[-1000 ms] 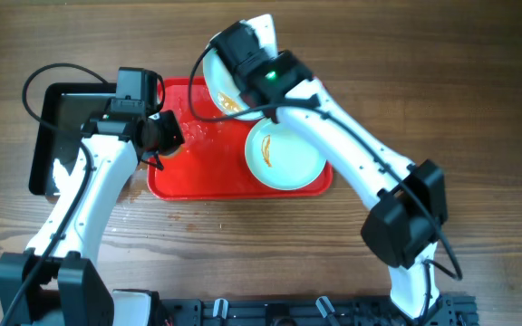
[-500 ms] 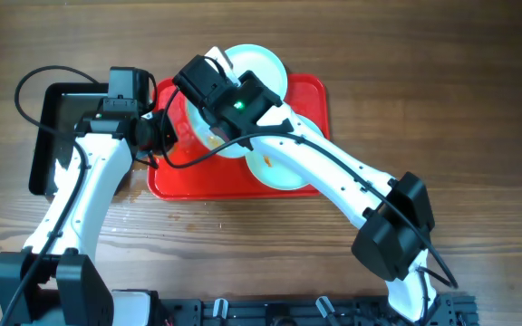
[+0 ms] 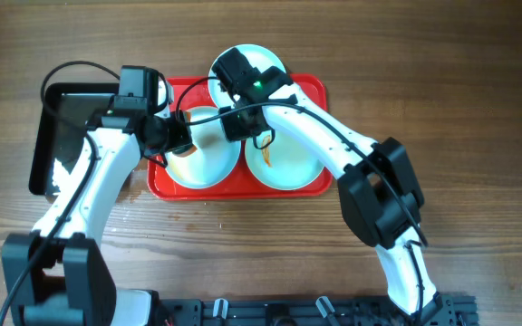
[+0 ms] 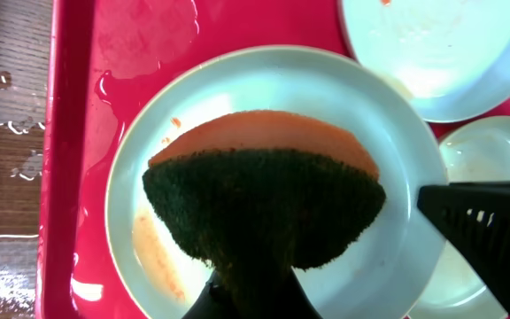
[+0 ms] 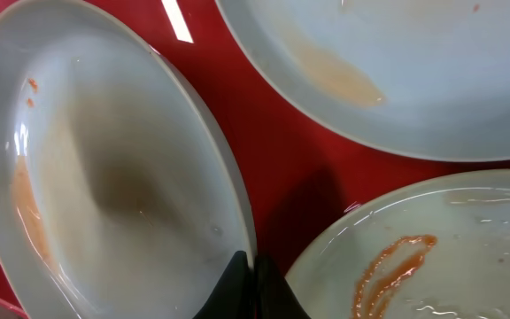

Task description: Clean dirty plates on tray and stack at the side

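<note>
The red tray [image 3: 311,91] holds three pale plates. The left plate [image 3: 208,161] lies on the tray's left half and has an orange smear near its rim [image 4: 153,257]. My right gripper [image 3: 236,123] is shut on this plate's right rim [image 5: 253,266]. My left gripper [image 3: 178,143] is shut on an orange and dark green sponge [image 4: 264,195] held over the same plate [image 4: 264,80]. A second plate [image 3: 288,163] with an orange squiggle [image 5: 397,261] lies at the tray's right. A third plate [image 3: 259,60] with a faint smear [image 5: 343,75] sits at the back edge.
A glossy black tray [image 3: 57,118] lies left of the red tray. Water drops wet the wood at the tray's left edge [image 4: 11,133] and front left [image 3: 134,195]. The right arm [image 3: 333,145] crosses over the right plate.
My right gripper has carried the plate from the tray's back down to its left half. My left gripper with the sponge has hardly moved and is now over that plate.
</note>
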